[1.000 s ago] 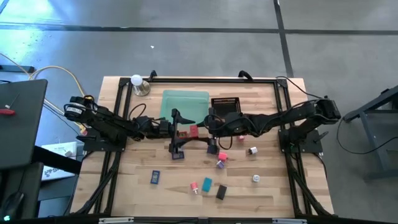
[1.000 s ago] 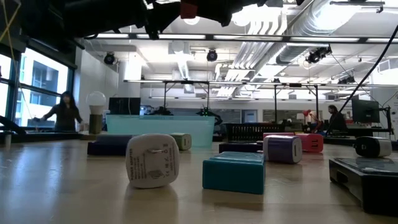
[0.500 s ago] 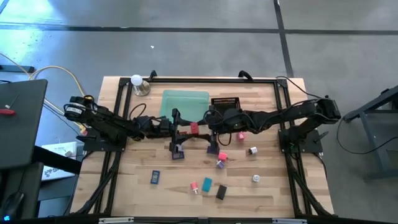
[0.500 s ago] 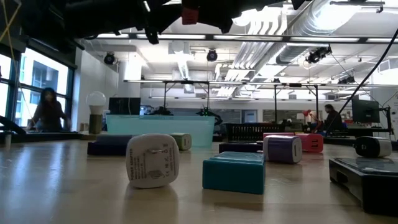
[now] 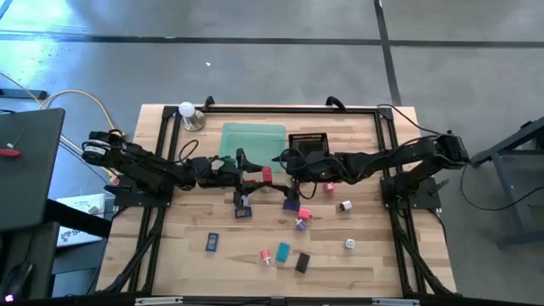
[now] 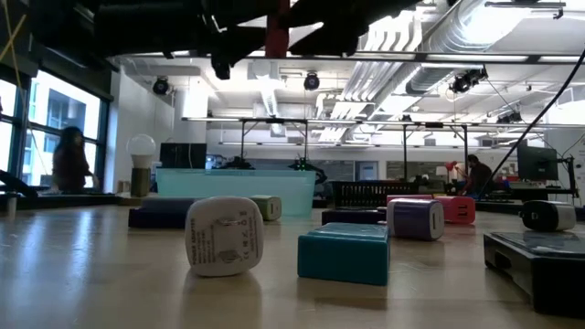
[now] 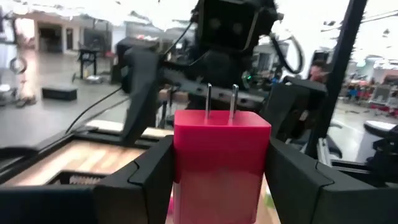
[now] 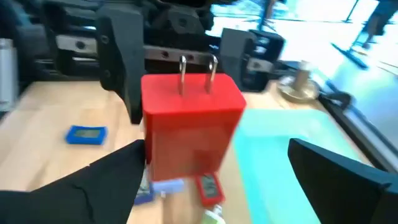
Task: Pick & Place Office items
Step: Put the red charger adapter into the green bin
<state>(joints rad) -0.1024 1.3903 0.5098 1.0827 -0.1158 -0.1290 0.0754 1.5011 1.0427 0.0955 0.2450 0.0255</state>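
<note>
A red plug block point(image 5: 266, 175) with two metal prongs hangs high over the table's middle, near the green tray point(image 5: 253, 140). My left gripper point(image 7: 221, 180) is shut on it. My right gripper point(image 8: 214, 165) faces it from the table's right and is open. Its fingers stand wide on either side of the block point(image 8: 189, 121) without touching it. In the low view the block point(image 6: 277, 26) shows at the top edge among the dark arms. Other office items lie on the near half of the table: a white plug point(image 6: 224, 235), a teal block point(image 6: 344, 252) and a purple-and-white block point(image 6: 416, 218). My left gripper pinches the red block by two opposite side faces point(image 7: 181, 158), one finger on each. The fingers reach in level from the table's left. The block sits upright in the hold, prongs point(image 7: 219, 99) on top, lifted well clear of the table.
A black mesh basket point(image 5: 308, 142) stands right of the tray at the back. A lamp bulb point(image 5: 187, 110) sits at the back left corner. Small items lie on the near wood: a blue one point(image 5: 212, 242), a black one point(image 5: 302, 263) and a white one point(image 5: 349, 244).
The red block has stayed high between the two grippers. My right gripper has opened and let go of it, and the block now rests in my left gripper alone. It has turned a little more upright.
</note>
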